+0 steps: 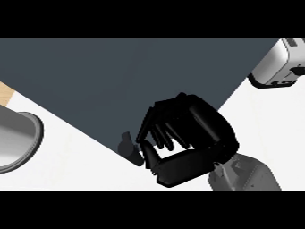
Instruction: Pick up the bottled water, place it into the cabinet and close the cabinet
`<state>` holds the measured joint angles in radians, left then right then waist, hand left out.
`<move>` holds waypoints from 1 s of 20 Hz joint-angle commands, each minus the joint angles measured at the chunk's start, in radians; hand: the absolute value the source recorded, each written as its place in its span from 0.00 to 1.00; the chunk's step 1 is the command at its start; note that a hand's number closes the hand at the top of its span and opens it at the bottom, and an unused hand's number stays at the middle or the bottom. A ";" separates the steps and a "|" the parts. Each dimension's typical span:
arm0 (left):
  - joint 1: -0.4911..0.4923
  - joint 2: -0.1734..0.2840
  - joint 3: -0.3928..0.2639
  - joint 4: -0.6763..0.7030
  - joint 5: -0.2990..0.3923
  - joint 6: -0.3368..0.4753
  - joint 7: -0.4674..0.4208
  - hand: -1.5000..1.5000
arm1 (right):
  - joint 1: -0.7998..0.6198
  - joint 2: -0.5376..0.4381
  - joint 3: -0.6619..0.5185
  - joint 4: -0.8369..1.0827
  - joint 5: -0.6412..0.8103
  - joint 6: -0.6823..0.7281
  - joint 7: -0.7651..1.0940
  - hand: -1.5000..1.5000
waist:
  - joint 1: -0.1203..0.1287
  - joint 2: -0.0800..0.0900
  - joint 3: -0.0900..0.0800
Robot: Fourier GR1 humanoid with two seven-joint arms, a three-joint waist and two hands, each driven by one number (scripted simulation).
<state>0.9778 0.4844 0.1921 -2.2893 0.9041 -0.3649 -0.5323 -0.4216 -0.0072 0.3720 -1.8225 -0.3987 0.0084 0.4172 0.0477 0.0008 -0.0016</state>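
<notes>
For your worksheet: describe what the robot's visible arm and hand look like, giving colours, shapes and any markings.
One arm shows: a smooth grey forearm with a rounded casing, ending in a glossy black right hand made of blocky segmented fingers and a thick thumb. No cables, markings or sleeves are visible.

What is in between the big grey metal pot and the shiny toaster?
In the head view, the dark grey cabinet door and the robot's black right hand lie between the grey metal pot and the silver toaster.
</notes>
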 commanded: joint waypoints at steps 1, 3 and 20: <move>0.040 -0.025 0.043 0.009 0.021 -0.067 -0.001 0.00 | -0.151 0.003 -0.159 0.196 -0.059 0.059 -0.038 1.00 | -0.009 0.002 0.002; 0.059 0.001 0.110 -0.009 0.082 -0.075 0.023 0.00 | -0.226 -0.035 -0.228 0.220 -0.112 0.081 0.007 1.00 | -0.013 0.002 0.002; 0.050 -0.077 0.174 0.042 0.131 -0.190 0.089 0.00 | -0.436 0.006 -0.257 0.633 -0.068 0.211 -0.134 1.00 | 0.004 0.009 0.001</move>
<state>1.0388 0.4154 0.3651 -2.2633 1.0335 -0.5417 -0.4542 -0.7096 -0.0317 0.1738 -1.3869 -0.5124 0.3015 0.3290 0.0213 -0.0307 0.0166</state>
